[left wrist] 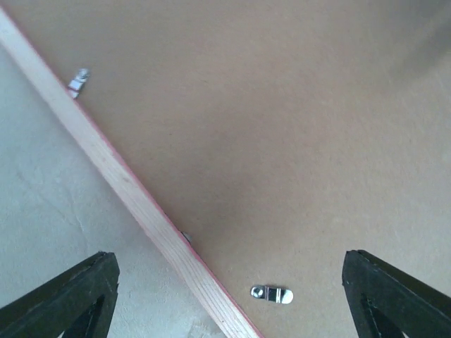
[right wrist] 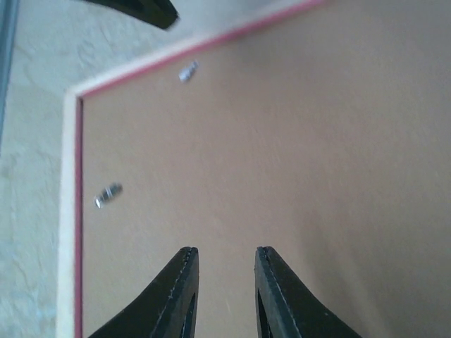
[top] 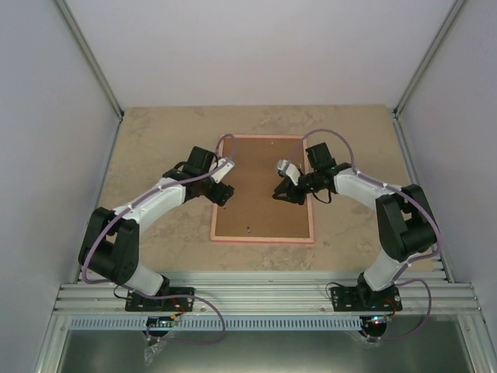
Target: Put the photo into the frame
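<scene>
Wrist camera, left: left pincer (left wrist: 227,262) gapes wide and empty, straddling the rail of the pink frame (left wrist: 134,204) beside a turn clip (left wrist: 272,293); I'd nudge that clip with one fingertip, slowly. Right wrist: right pincer (right wrist: 225,252), jaws narrowly apart, empty, hangs above the brown backing board (right wrist: 282,155); light downward pressure should steady it. Overhead: frame lies central on the counter (top: 155,140), beige and stone-patterned, grey walls (top: 46,116) around; photo unseen anywhere.

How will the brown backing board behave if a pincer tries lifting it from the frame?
Probably stiff and light: the backing board looks like a flat, unbowed sheet. Likely hard to pinch, since it lies flat inside the frame with no edge showing. The small metal tabs near its rim may hold it down.
</scene>
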Robot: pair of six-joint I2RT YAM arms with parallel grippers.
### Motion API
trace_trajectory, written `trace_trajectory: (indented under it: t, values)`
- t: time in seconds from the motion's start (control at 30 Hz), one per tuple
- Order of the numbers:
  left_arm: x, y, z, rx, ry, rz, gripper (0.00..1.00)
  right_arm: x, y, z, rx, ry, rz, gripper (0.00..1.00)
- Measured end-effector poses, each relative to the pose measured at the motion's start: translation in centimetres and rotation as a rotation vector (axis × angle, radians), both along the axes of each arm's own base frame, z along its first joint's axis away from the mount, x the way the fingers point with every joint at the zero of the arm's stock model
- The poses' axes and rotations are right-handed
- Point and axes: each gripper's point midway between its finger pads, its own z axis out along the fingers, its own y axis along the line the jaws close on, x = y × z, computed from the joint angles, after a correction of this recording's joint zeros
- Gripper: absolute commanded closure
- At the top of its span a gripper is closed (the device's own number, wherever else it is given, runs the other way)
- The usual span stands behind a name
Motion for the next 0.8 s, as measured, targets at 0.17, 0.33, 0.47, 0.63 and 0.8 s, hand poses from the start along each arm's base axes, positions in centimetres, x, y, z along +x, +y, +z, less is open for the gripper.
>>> trace_trajectory:
  t: [0.17, 0.33, 0.47, 0.63, 0.8]
  values:
    - [0.6, 0.8, 0.0, -0.076, 0.036, 0.152, 0.11, -0.9, 4.0, 0.8, 0.055, -0.018, 0.035, 0.82]
    - [0.6, 1.6, -2.5, -0.076, 0.121, 0.236, 0.11, -2.1, 6.7, -0.9, 0.054, 0.015, 0.058, 0.83]
    - [0.5, 2.0, -4.1, -0.060, 0.166, 0.273, 0.12, -2.8, 7.7, -2.6, 0.042, 0.042, 0.059, 0.86]
    - [0.3, 2.4, -5.4, -0.031, 0.191, 0.284, 0.15, -3.3, 7.3, -5.7, -0.007, 0.096, 0.044, 0.87]
    - [-0.1, 3.0, -6.7, 0.022, 0.200, 0.266, 0.18, -3.2, 7.3, -6.4, -0.002, 0.099, 0.053, 0.87]
